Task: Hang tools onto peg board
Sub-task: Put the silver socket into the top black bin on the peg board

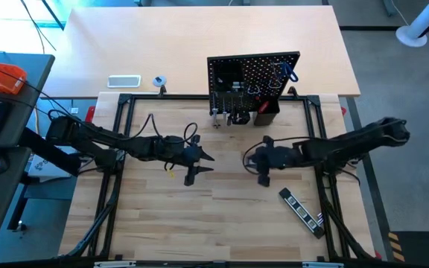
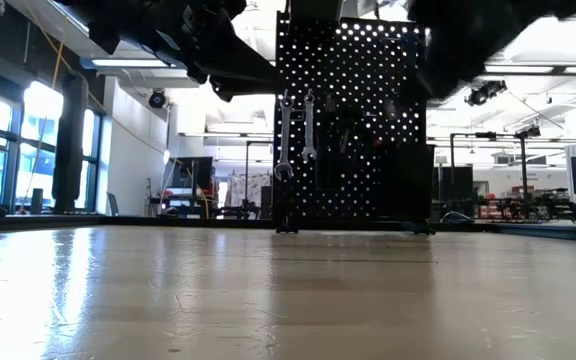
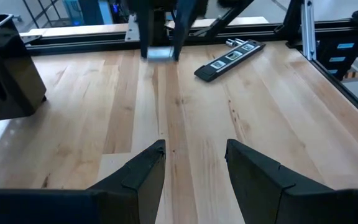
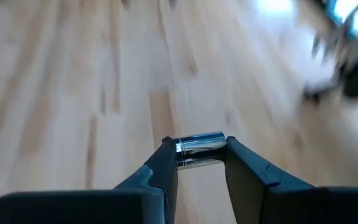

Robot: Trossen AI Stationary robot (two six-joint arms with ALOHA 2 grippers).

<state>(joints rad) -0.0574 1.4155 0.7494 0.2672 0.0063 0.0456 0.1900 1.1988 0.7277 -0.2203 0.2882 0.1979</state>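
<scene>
While both arms reach in over the middle of the surface [image 1: 222, 223], the right end effector [image 4: 201, 163] is clamped on a small silver cylinder [image 4: 199, 149], a socket-like piece held crosswise between its two fingertips. In the high view this end effector [image 1: 262, 179] sits right of centre, pointing left and toward the near edge. The left end effector [image 3: 194, 165] stands apart with nothing between its fingers; from above it [image 1: 199, 165] lies left of centre, facing the right arm, the two well apart.

At the far edge of the surface the peg board [image 1: 253, 74] stands upright. Two silver wrenches [image 2: 295, 135] hang side by side on its left part, seen clearly from the low camera, and more tools hang near them, too dark to name. A blue-handled tool [image 1: 289, 72] hangs on the board's right part, and a small black bin [image 1: 267, 115] sits at its foot with a red-handled tool [image 1: 262, 106] standing in it.

Near and right, just below the right arm, a black striped bar [image 1: 302, 211] lies flat and slanted on the surface; the left wrist camera shows it too [image 3: 230, 60]. Beyond the board, on the farther surface, lie a white flat rectangle [image 1: 124, 81] and a small tape roll [image 1: 159, 81].
</scene>
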